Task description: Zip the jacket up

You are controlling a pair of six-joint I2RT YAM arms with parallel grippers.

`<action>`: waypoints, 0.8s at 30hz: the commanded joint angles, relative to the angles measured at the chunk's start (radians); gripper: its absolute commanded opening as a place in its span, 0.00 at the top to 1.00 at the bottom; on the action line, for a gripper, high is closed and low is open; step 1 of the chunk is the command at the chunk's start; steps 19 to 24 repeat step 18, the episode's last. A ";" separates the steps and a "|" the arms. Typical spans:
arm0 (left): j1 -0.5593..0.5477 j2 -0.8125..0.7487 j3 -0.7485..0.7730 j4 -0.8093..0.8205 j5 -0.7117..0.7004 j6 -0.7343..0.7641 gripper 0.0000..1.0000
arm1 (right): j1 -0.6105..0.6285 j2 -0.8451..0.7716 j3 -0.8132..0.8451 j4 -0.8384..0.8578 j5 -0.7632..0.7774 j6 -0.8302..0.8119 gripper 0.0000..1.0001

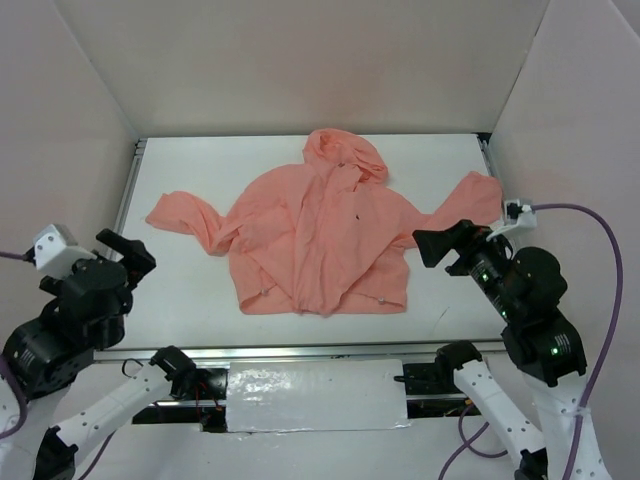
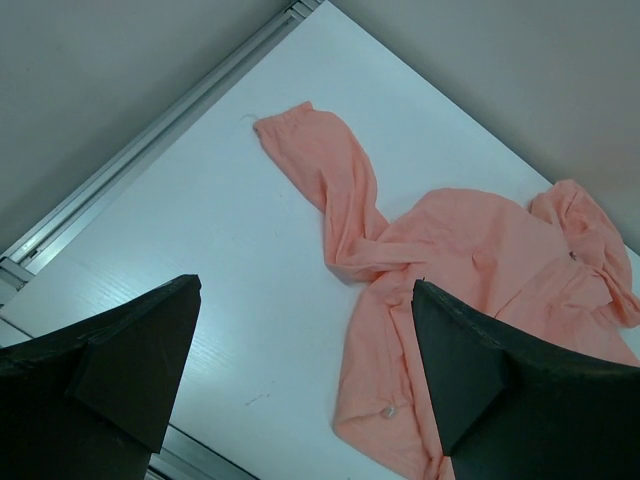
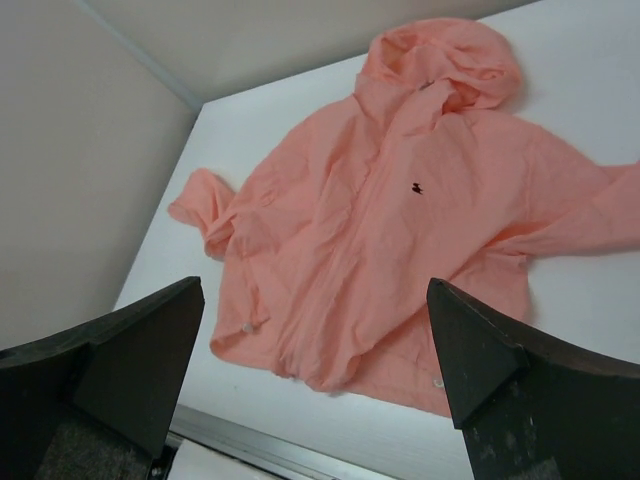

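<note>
Mid-table, front up, hood away: jacket, front seam puckered, zipper state hard to tell. Left gripper and right gripper spread wide, holding nothing. If unzipped: pin hem, pull slider straight.

A white table (metal rail along its edge) sits between plain walls.

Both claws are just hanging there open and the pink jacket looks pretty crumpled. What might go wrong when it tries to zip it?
The jacket lies rumpled, its front folded along the middle, so I cannot see the zipper pull; a gripper might pinch loose cloth instead. The left gripper and right gripper are both off to the sides, so either could drag a sleeve on the way in. The thin fabric may slide on the table when tugged.
</note>
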 commanded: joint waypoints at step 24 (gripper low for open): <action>0.005 -0.100 0.037 -0.179 -0.095 0.063 0.01 | 0.301 -0.067 0.025 -0.064 0.493 -0.051 0.00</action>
